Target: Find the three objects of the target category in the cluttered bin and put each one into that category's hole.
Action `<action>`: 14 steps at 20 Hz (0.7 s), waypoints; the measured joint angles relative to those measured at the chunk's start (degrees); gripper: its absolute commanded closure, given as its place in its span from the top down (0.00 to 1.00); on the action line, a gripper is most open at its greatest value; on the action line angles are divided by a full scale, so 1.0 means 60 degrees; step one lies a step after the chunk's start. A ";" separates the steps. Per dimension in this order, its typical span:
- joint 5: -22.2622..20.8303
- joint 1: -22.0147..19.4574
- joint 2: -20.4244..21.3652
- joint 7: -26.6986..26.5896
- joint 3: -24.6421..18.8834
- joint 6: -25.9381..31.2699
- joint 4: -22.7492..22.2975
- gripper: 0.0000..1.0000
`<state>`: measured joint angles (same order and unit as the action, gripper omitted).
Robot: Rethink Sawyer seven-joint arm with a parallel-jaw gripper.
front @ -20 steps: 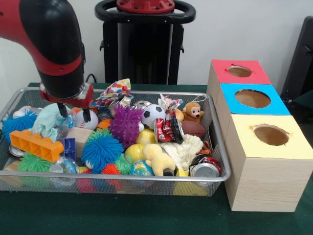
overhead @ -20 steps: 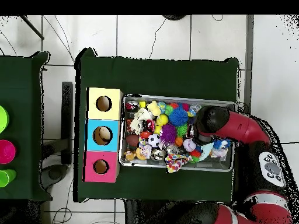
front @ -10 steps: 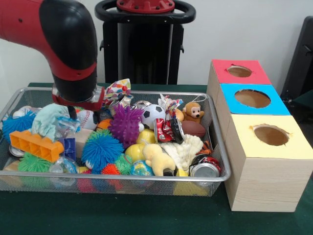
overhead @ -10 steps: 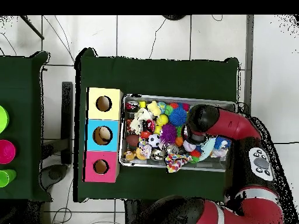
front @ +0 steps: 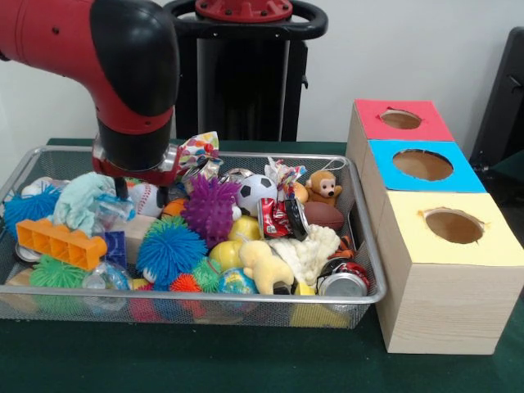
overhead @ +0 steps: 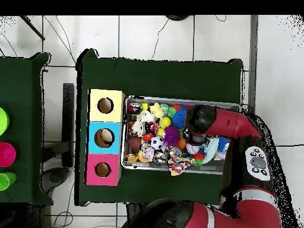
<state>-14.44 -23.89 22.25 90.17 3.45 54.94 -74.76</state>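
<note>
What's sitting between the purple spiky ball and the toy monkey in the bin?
In the front view, the soccer ball and a crushed red can lie between the purple spiky ball and the toy monkey.

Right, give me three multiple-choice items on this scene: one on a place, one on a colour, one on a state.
1. Where does the toy monkey sit in the wire basket?
A. at the end next to the boxes
B. at the end far from the boxes
C. outside the basket

2. What colour is the top of the middle box?
A. red
B. blue
C. yellow

3. How does the soda can lie?
A. upright on the table
B. inside a box hole
C. tipped in the basket's corner, among the toys

Answers:
1. A, since the front view shows the monkey close to the wall that faces the boxes.
2. B, since the blue top lies between the red box and the yellow box.
3. C, since its silver end faces the camera in the basket's corner.
</note>
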 measured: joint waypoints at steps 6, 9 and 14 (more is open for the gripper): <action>-0.0319 0.0028 0.0008 0.0000 0.0320 -0.0006 0.0000 1.00; -0.0505 0.0108 0.0007 0.0000 0.0509 -0.0103 0.0006 1.00; -0.0713 0.0279 -0.0013 0.0000 0.0728 -0.0330 0.0026 1.00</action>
<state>-18.72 -22.21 22.17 90.17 7.82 52.96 -74.60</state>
